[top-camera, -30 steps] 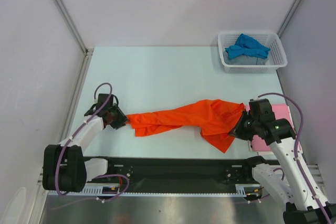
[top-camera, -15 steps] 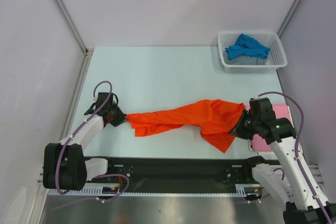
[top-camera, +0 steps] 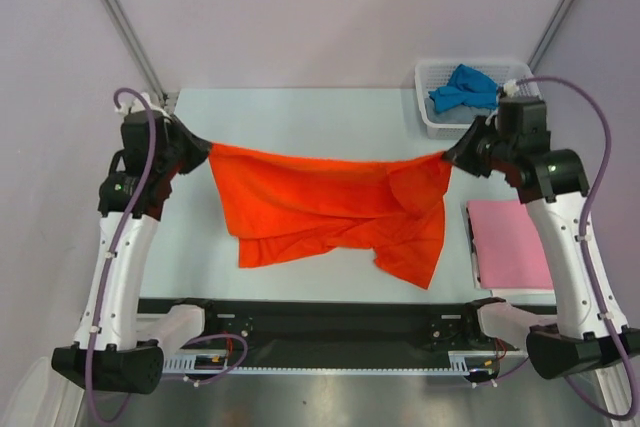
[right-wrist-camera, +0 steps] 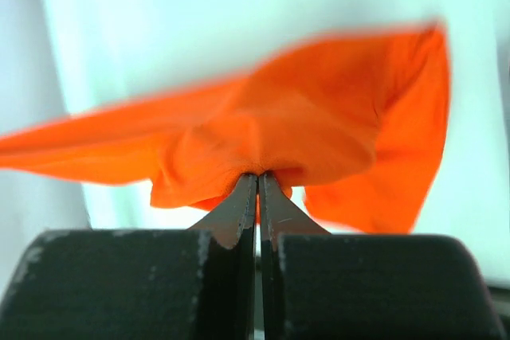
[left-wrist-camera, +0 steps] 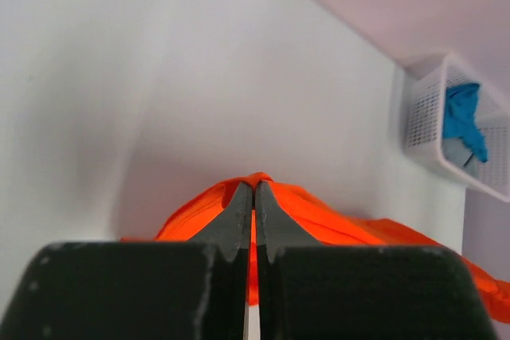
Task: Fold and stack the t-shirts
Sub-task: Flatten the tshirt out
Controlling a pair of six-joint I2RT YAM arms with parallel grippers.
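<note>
An orange-red t-shirt (top-camera: 330, 207) hangs stretched in the air between both arms, its lower part drooping toward the table. My left gripper (top-camera: 205, 147) is shut on its left edge; the cloth (left-wrist-camera: 319, 216) bunches round the closed fingertips (left-wrist-camera: 254, 186). My right gripper (top-camera: 450, 155) is shut on the right edge, where the fabric (right-wrist-camera: 303, 125) spreads out past the pinched tips (right-wrist-camera: 258, 177). A pink t-shirt (top-camera: 512, 244) lies folded flat at the table's right side. A blue t-shirt (top-camera: 468, 89) lies crumpled in the basket.
The white mesh basket (top-camera: 530, 119) stands at the back right corner, also seen in the left wrist view (left-wrist-camera: 426, 121). A black rail (top-camera: 320, 319) runs along the near edge between the arm bases. Grey walls close in on both sides.
Both arms have risen and drawn apart, lifting the orange-red shirt off the table and spreading it wide. The left gripper closed on the shirt's left end before the lift.
</note>
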